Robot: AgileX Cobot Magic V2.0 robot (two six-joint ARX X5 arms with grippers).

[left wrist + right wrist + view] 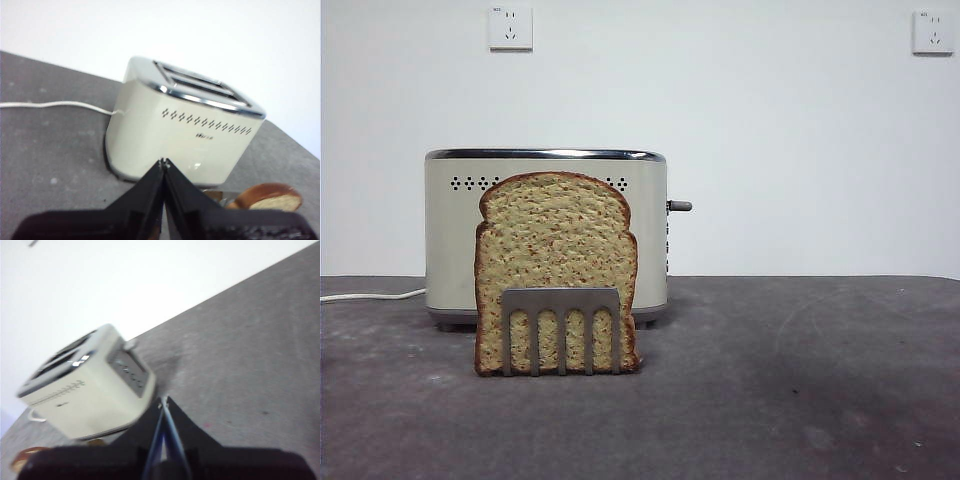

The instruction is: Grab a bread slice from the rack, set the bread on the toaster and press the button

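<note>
The slice of bread (pixel 556 262) stands upright in the low steel rack (pixel 561 303), in front of the cream toaster (pixel 448 235). The dark button (pixel 680 206) sticks out from the toaster's right end. Neither arm shows in the front view. In the left wrist view my left gripper (pixel 164 163) is shut and empty, held back from the toaster (pixel 180 135), with the bread's domed top (pixel 272 196) off to one side. In the right wrist view my right gripper (pixel 164 401) is shut and empty, facing the toaster's narrow end (pixel 90 385) and its button (pixel 131 344).
A white cord (pixel 370 295) runs off the toaster's left side across the dark grey table (pixel 800 380). Two wall sockets (pixel 510 28) sit high on the white wall behind.
</note>
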